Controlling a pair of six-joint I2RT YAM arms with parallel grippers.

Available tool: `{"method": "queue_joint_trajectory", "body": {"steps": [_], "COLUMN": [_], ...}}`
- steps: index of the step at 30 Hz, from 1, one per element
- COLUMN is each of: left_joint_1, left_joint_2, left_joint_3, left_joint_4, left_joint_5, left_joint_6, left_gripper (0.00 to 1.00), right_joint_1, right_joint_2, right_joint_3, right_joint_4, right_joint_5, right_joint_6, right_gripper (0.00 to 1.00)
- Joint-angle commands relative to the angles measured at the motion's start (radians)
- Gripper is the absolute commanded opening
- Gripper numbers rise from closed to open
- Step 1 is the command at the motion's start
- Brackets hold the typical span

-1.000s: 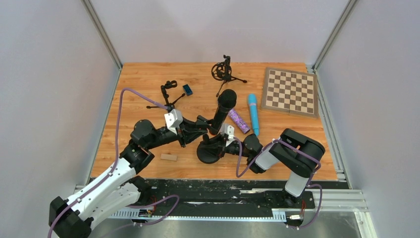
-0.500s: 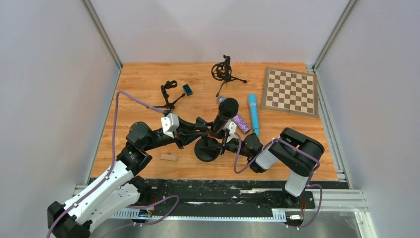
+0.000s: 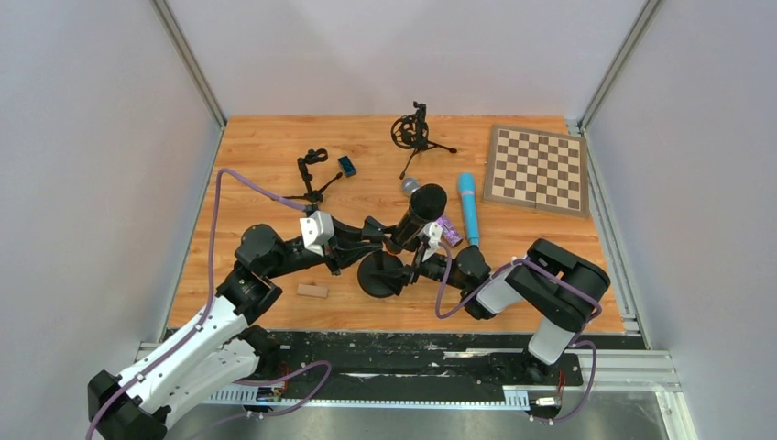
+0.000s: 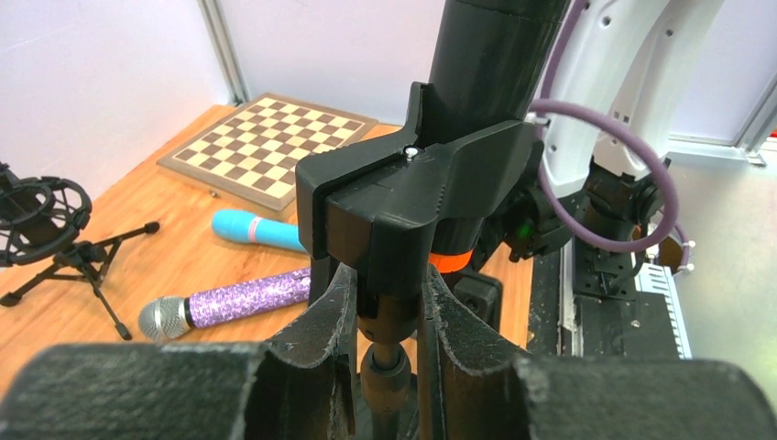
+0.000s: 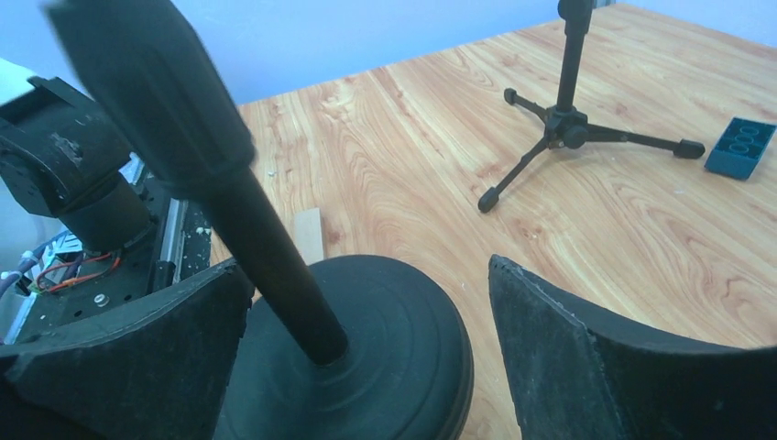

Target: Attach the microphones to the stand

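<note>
My left arm reaches high, left tool (image 4: 387,302) pinched on the stem of the black round-based stand (image 3: 377,275) beneath the clipped black orange-ended microphone (image 3: 417,213). My right arm folds inward, right tool (image 5: 366,275) spread wide around that stand's stem, above the base; the purple glitter microphone (image 4: 247,298) and light blue microphone (image 4: 257,229) lie beside it.

Table (image 3: 275,156) was grained wood with a light sheen. Stand (image 5: 385,348) was matt black, base finely ringed, its clip (image 4: 412,202) matt black plastic. Purple microphone (image 4: 257,295) was glittery with a silver metal mesh head. Light blue microphone (image 4: 252,229) looked smooth plastic. Right fingers (image 5: 596,367) had rough black pads
</note>
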Motion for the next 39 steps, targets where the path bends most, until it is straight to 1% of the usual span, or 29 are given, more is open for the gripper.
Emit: {"method": "queue_joint_trajectory", "body": {"steps": [1, 11, 16, 21, 24, 28, 31, 36, 39], "left_joint_1": [-0.005, -0.004, -0.002, 0.019, 0.066, 0.107, 0.161, 0.243, 0.311], "left_joint_2": [0.007, 0.049, 0.098, 0.155, 0.202, 0.235, 0.25, 0.227, 0.189], "left_joint_3": [0.033, -0.009, -0.013, -0.011, 0.005, 0.021, 0.031, 0.038, 0.028], "left_joint_4": [0.107, 0.17, 0.187, 0.222, 0.244, 0.266, 0.276, 0.265, 0.244], "left_joint_5": [-0.048, -0.124, -0.141, -0.147, -0.112, -0.109, -0.091, -0.07, -0.067], "left_joint_6": [0.042, 0.06, 0.063, 0.052, 0.024, 0.023, 0.01, 0.012, 0.019], "left_gripper": [0.0, 0.0, 0.0, 0.0, 0.0, 0.0, 0.0, 0.0, 0.0], "right_joint_1": [-0.003, -0.003, -0.005, -0.008, -0.012, -0.019, -0.02, -0.022, -0.023], "right_joint_2": [-0.069, -0.237, -0.341, -0.43, -0.46, -0.487, -0.503, -0.517, -0.515], "right_joint_3": [0.001, -0.085, -0.093, -0.138, -0.165, -0.189, -0.205, -0.218, -0.219], "right_joint_4": [-0.008, -0.141, -0.317, -0.411, -0.429, -0.458, -0.464, -0.479, -0.482], "right_joint_5": [-0.032, -0.027, 0.02, 0.109, 0.141, 0.163, 0.174, 0.195, 0.197], "right_joint_6": [0.012, -0.015, -0.025, -0.034, -0.031, -0.011, 0.001, -0.001, -0.007], "right_gripper": [1.0, 1.0, 1.0, 1.0, 1.0, 1.0, 1.0, 1.0, 1.0]}}
